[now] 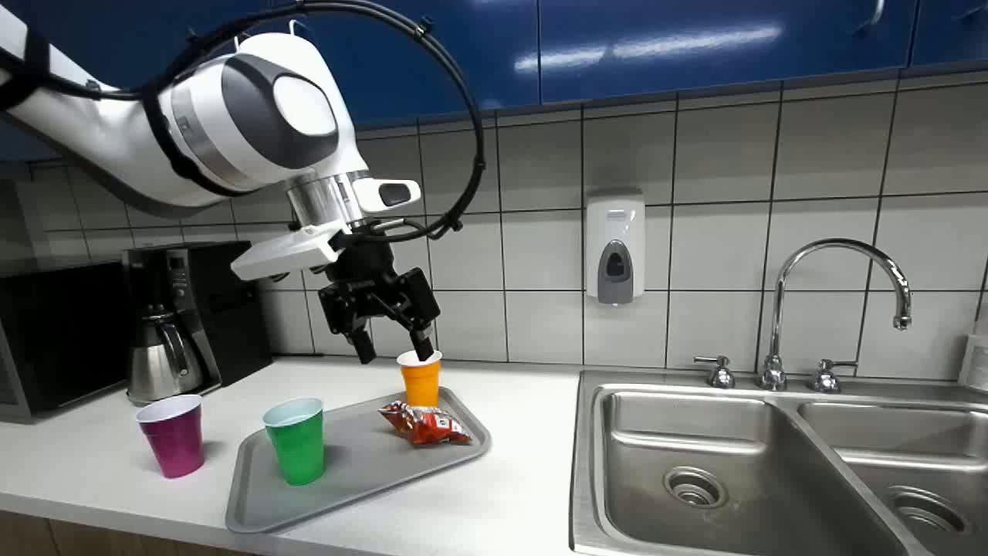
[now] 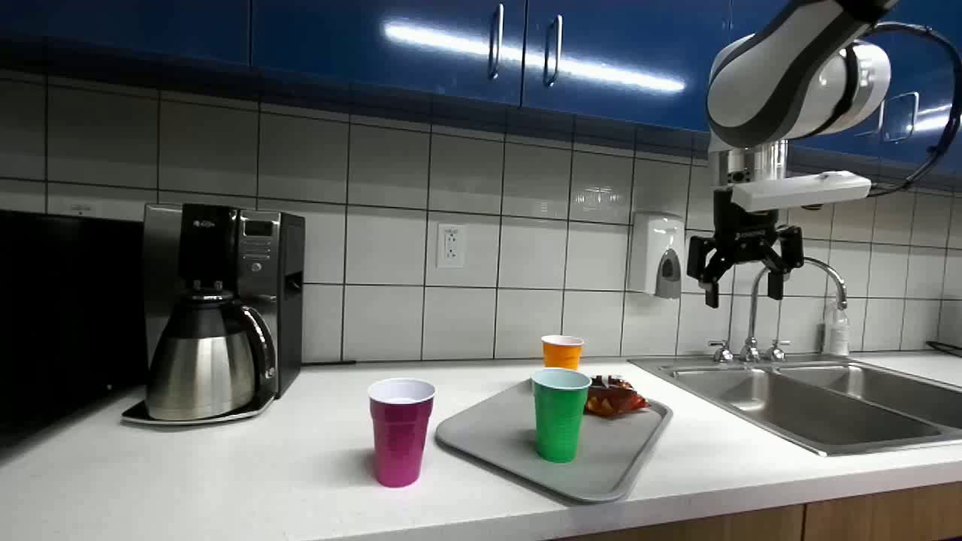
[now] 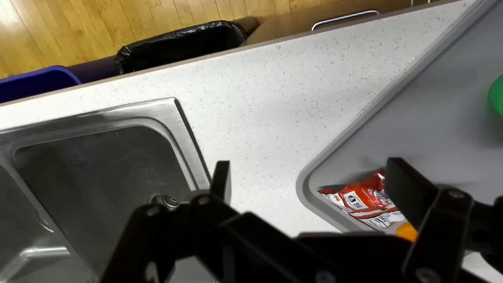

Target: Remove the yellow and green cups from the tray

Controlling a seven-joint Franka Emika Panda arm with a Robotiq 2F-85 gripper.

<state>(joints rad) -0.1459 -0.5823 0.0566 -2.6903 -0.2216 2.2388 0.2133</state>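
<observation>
The green cup (image 1: 299,448) stands upright on the grey tray (image 1: 363,444), near the tray's front in an exterior view (image 2: 558,421). The yellow cup, orange-yellow in colour (image 1: 421,386), stands upright at the tray's far corner; it also shows in an exterior view (image 2: 562,353). In the wrist view only a sliver of the yellow cup (image 3: 407,232) and the edge of the green cup (image 3: 497,96) show. My gripper (image 1: 394,351) is open and empty, well above the counter. The wrist view has its fingers (image 3: 308,177) over the counter between sink and tray corner.
A red snack bag (image 1: 426,425) lies on the tray beside the yellow cup. A purple cup (image 2: 400,436) stands on the counter beside the tray. A coffee maker (image 2: 218,315) stands at the wall. A steel sink (image 1: 590,463) with a tall faucet (image 1: 779,293) is on the tray's other side.
</observation>
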